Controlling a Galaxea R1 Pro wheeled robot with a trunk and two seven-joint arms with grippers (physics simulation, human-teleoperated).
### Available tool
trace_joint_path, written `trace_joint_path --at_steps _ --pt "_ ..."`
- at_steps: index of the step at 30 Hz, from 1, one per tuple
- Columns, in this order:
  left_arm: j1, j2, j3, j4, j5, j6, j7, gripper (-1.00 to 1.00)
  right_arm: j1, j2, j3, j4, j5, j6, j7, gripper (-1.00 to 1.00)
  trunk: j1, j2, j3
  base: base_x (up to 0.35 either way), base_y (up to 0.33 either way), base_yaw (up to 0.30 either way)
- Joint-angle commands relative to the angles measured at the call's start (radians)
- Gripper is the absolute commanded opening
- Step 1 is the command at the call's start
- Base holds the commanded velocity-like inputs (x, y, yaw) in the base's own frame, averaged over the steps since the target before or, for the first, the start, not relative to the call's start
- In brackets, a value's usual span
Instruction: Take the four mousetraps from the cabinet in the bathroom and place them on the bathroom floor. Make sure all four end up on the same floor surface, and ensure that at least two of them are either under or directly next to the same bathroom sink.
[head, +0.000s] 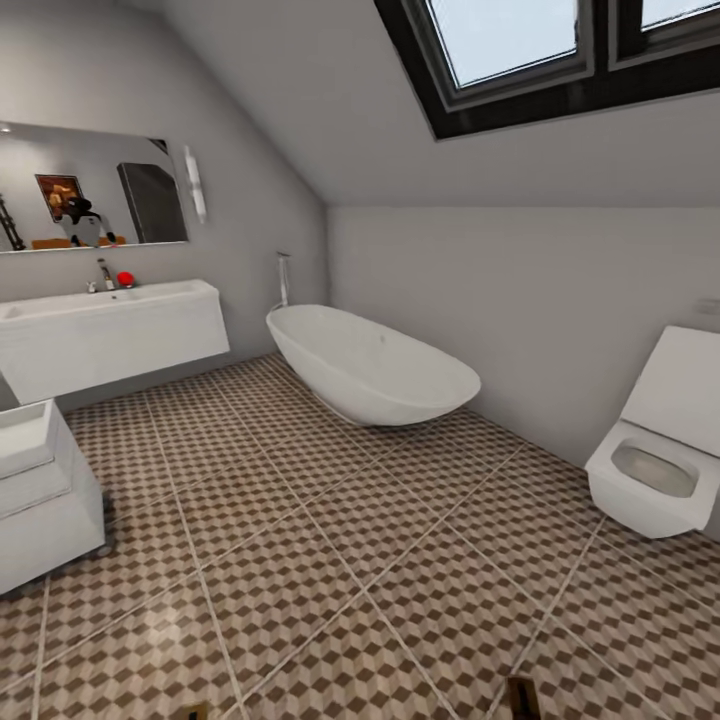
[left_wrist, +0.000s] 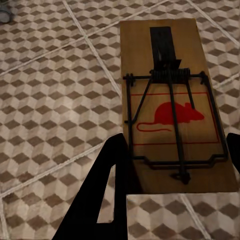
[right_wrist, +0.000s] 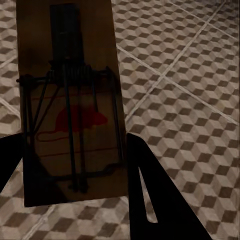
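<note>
left gripper (left_wrist: 172, 165) clamps a mousetrap (left_wrist: 175, 100) by its near end, fingers on both long edges, held above the floor (left_wrist: 55, 100). right gripper (right_wrist: 70, 165) grips a second trap (right_wrist: 70, 90) the same way, darker in shade. head view: sink (head: 110, 305) on the left wall under a mirror (head: 90, 190), tub (head: 370, 365) behind, toilet (head: 655, 470) right, white unit (head: 40, 500) near left. trap tips at the bottom edge (head: 522, 697).
</note>
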Motion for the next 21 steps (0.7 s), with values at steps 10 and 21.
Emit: trace_joint_path --at_steps 10,21 --pt "-0.001 -0.002 -0.009 0.003 -0.001 -0.002 0.009 -1.0 -0.001 0.002 0.009 0.152 -0.009 -0.001 -0.001 -1.0 0.001 0.0 -0.001 0.329 -0.073 0.003" --pt "-0.001 -0.005 -0.009 0.003 -0.001 -0.001 0.009 -1.0 -0.001 0.042 0.009 0.16 -0.01 -0.001 -0.001 -1.0 0.001 0.0 -0.001 0.33 0.042 0.0"
